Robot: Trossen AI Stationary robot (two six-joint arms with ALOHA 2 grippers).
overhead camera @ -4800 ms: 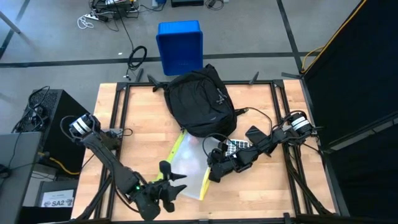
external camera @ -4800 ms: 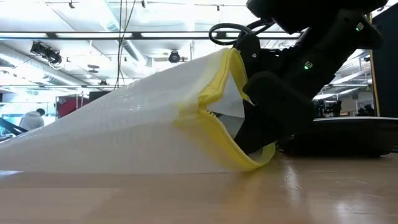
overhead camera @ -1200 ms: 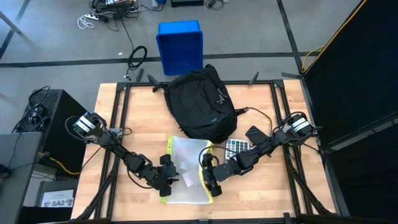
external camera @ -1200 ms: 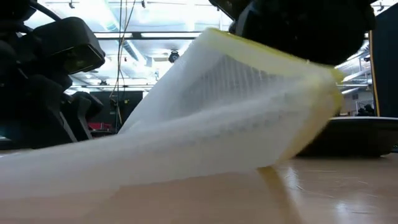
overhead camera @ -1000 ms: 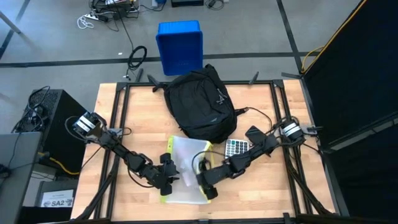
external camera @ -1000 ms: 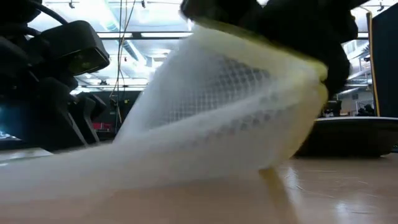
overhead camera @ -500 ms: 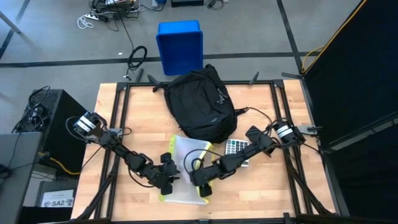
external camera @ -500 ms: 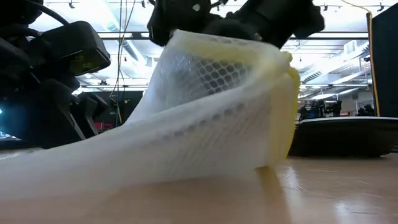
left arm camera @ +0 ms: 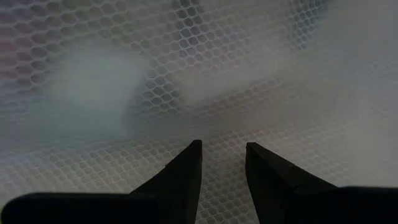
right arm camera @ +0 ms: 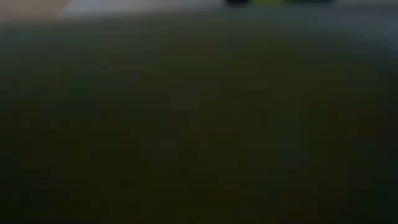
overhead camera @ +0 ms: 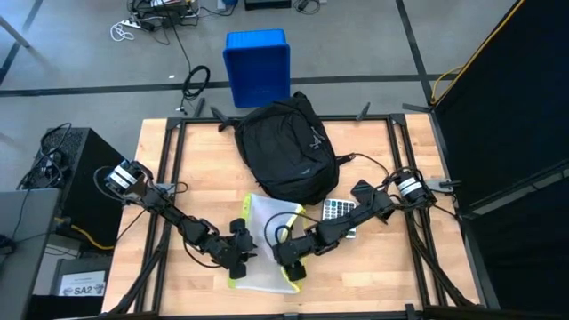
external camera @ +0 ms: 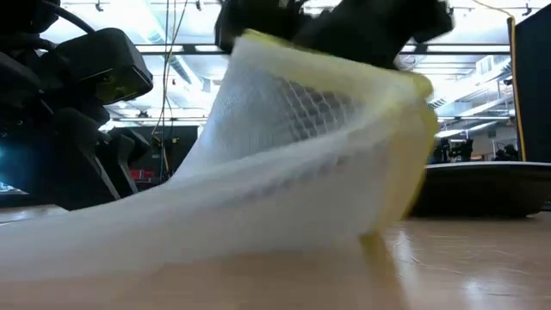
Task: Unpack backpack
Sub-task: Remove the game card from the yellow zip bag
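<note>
Wooden table (overhead camera: 373, 267): both grippers, left gripper (overhead camera: 242, 251) part-open, right gripper (overhead camera: 289, 258) wide open, touch a mesh pouch (overhead camera: 262, 233); opposing pulls could tear it.

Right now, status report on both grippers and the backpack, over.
Left gripper on mesh pouch left edge. Right gripper lifting its yellow-trimmed right edge. Backpack behind, untouched. Calculator beside the pouch.

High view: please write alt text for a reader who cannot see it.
From above, both arms meet over a clear mesh pouch with yellow edging near the table's front edge: left gripper at its left side, right gripper at its right. Behind lie a black backpack and a calculator.
</note>
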